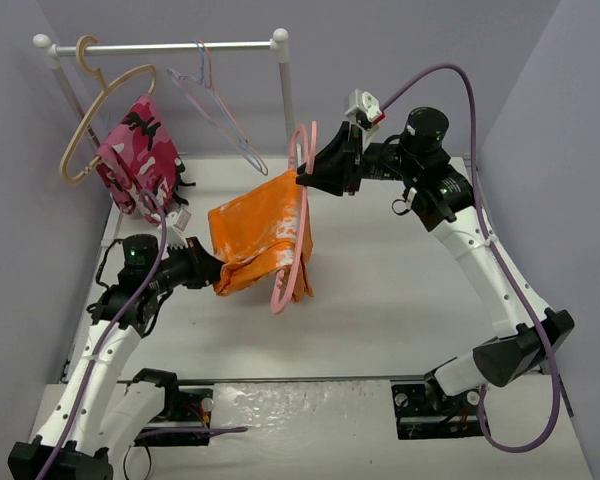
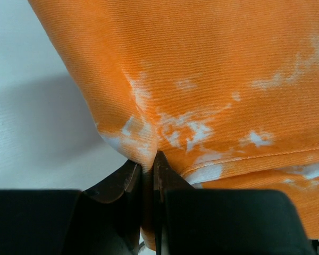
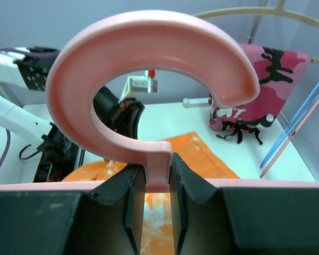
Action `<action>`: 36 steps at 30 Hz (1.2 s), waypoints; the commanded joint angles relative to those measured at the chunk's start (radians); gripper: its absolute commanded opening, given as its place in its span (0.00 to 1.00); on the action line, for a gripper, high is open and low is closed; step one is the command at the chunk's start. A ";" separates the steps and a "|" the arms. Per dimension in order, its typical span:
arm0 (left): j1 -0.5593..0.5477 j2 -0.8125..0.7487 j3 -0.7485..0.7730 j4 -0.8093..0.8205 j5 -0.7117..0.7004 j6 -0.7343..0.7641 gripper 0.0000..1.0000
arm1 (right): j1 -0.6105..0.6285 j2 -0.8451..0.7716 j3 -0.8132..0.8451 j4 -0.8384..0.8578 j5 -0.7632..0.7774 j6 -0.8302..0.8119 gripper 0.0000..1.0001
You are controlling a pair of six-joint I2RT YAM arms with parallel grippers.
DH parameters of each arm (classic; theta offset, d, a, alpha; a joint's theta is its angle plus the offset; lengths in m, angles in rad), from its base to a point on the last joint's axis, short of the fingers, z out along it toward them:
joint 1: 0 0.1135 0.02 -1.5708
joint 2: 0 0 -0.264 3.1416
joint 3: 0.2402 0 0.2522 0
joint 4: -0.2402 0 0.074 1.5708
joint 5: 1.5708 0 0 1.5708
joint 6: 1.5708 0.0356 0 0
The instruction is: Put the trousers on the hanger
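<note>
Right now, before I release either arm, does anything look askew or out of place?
The trousers sit unevenly on the hanger, which the right gripper holds by its neck. Most of the cloth hangs toward the left gripper, bunched where it pinches the edge. Nothing looks damaged.

Open tabletop (image 1: 400,290) right of the trousers (image 1: 255,235); at back left, rail (image 1: 170,46), camouflage garment (image 1: 135,150), wire hangers (image 1: 220,115).

- Pale lavender walls (image 1: 420,30) close in the back and both sides.
- A white surface (image 1: 390,290) spreads between them (its near strip looks glossy).
- A white garment rail (image 1: 245,45) stands at the back left, its posts topped with round knobs.
- The light is even and the shadows are soft.
</note>
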 commanded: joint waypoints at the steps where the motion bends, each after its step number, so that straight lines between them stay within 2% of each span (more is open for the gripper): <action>1: -0.058 0.053 -0.046 0.255 -0.078 -0.077 0.00 | 0.015 -0.028 0.160 0.211 0.019 0.060 0.00; 7: -0.265 0.188 -0.072 0.479 -0.156 -0.130 0.02 | 0.044 -0.016 0.189 0.262 0.038 0.105 0.00; 13: -0.362 0.332 -0.095 0.663 -0.148 -0.172 0.17 | 0.067 -0.013 0.195 0.284 0.035 0.126 0.00; 15: -0.390 0.364 -0.079 0.704 -0.152 -0.178 0.24 | 0.074 -0.016 0.191 0.282 0.038 0.125 0.00; 16: -0.404 0.377 -0.067 0.724 -0.164 -0.178 0.32 | 0.076 -0.016 0.189 0.279 0.038 0.123 0.00; 23: -0.475 0.469 0.032 0.791 -0.187 -0.171 0.64 | 0.107 -0.037 0.140 0.255 0.079 0.108 0.00; 28: -0.484 0.440 0.067 0.715 -0.245 -0.155 0.73 | 0.112 -0.047 0.126 0.175 0.129 0.032 0.00; 30: -0.482 0.388 0.079 0.571 -0.304 -0.132 0.74 | 0.111 -0.050 0.126 0.135 0.155 0.004 0.00; 36: -0.477 0.194 0.156 0.167 -0.614 -0.027 0.78 | 0.108 -0.070 0.123 0.024 0.223 -0.085 0.00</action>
